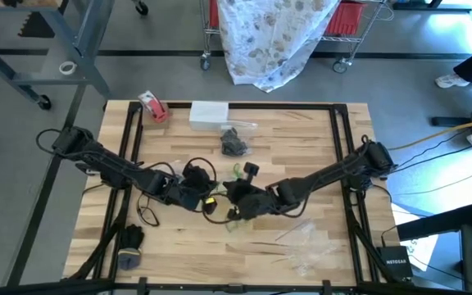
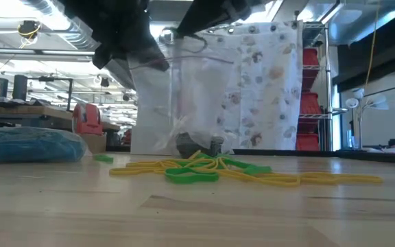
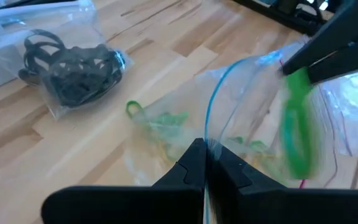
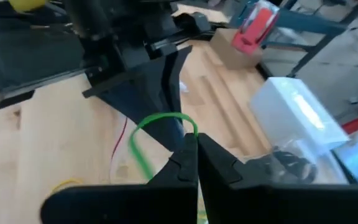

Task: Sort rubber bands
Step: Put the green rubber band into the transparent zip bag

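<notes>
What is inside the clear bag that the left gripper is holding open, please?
The clear bag in the left gripper looks empty; the green rubber bands seen through it lie on the table. The right gripper holds another green band.

The wooden table (image 1: 318,139) is light brown, made of long boards, with a black frame around its edges. At the far left lies a red-and-white tape roll (image 1: 153,106). Just right of it sits a white box (image 1: 209,114). Near the box lies a clear bag of black rubber bands (image 1: 234,141). In the middle of the table lies a loose heap of yellow and green rubber bands (image 2: 214,169). A small green piece (image 2: 103,158) lies apart, to the left of the heap. On the near right lie empty clear plastic bags (image 1: 306,246). On the near left lies a bag of blue rubber bands (image 2: 29,145).
</notes>
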You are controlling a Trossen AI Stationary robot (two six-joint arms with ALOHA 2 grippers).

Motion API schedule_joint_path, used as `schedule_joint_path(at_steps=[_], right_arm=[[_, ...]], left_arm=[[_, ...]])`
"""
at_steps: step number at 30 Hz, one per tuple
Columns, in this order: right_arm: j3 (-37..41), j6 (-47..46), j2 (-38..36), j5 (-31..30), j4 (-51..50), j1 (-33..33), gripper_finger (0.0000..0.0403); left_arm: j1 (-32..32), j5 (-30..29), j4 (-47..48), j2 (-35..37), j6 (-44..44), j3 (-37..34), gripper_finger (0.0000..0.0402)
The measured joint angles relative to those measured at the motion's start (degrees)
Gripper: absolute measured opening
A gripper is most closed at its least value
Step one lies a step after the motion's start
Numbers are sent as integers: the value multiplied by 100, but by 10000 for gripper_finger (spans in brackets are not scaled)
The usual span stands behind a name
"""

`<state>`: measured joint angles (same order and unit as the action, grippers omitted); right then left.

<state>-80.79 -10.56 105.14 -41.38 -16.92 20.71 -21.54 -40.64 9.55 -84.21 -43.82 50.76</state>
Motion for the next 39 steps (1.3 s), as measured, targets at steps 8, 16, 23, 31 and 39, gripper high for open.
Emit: schedule_joint_path(at_steps=[8, 16, 23, 31, 39], right_arm=[[0, -121, 0, 66, -169, -90, 48], [-375, -319, -139, 739, -1366, 11, 124], [-459, -921, -112, 854, -2418, 500, 128], [532, -2072, -20, 960, -2337, 629, 129], [2179, -2265, -20, 1594, 2, 233, 129]], left_arm=[[0, 0, 27, 0, -98, 0, 0], [0, 2, 62, 0, -98, 0, 0], [0, 0, 63, 0, -79, 0, 0], [0, 0, 54, 0, -26, 0, 0], [-20, 0, 49, 7, 95, 0, 0]])
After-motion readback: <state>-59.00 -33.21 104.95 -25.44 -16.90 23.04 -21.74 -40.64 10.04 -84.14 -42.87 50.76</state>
